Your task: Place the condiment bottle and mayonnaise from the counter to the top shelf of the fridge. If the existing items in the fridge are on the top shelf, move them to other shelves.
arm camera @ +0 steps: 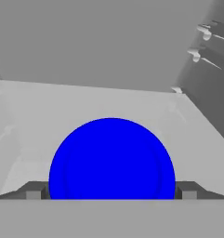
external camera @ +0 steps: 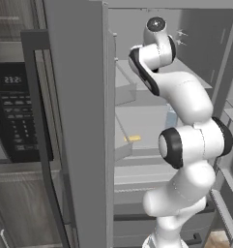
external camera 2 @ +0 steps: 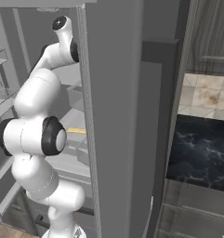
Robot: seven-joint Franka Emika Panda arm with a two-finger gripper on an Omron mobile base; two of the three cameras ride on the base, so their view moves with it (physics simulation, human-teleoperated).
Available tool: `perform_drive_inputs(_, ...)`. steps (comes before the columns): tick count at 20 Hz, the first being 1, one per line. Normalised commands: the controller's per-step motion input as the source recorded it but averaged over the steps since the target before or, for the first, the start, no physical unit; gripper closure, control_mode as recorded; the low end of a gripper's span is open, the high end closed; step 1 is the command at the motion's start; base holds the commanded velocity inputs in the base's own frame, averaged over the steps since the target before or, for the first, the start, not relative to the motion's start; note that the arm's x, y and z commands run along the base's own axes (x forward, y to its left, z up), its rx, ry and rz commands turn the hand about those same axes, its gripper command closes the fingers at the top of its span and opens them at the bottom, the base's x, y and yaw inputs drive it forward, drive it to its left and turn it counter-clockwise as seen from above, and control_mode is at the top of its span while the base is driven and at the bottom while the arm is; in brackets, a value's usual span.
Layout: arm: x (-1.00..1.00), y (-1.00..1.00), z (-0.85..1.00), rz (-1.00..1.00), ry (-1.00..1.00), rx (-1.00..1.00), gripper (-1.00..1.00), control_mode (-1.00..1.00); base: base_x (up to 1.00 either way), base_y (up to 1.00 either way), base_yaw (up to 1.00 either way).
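The mayonnaise shows as a wide bright blue lid, seen from above, held over the pale grey top shelf of the fridge. My gripper is closed on the jar, its two dark fingertips flanking the lid on either side. A pale blue pack and a small flat yellow piece sit on a lower shelf behind my arm. The yellow piece also appears in the right base view. The black marble counter lies to the right of the fridge. The condiment bottle is out of view.
The fridge's back wall rises close behind the jar, and its right inner wall carries small pegs. The open fridge door with its racks stands at my right. A dark oven panel sits left of the fridge.
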Motion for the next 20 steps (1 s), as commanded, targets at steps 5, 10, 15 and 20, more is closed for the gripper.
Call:
perform_drive_inputs(5,0.18,-0.04,-0.04,0.01,-0.02,-0.01,-1.00,-1.00,0.00,0.00,0.00)
perform_drive_inputs(10,0.14,-0.02,0.00,0.01,0.00,0.00,-1.00,-1.00,0.00,0.00,0.00)
perform_drive_inputs(15,0.05,-0.03,0.00,0.01,-0.03,0.00,-1.00,-1.00,0.00,0.00,0.00)
perform_drive_inputs(20,0.08,0.00,0.00,0.01,-0.17,-0.07,-1.00,-1.00,0.00,0.00,0.00)
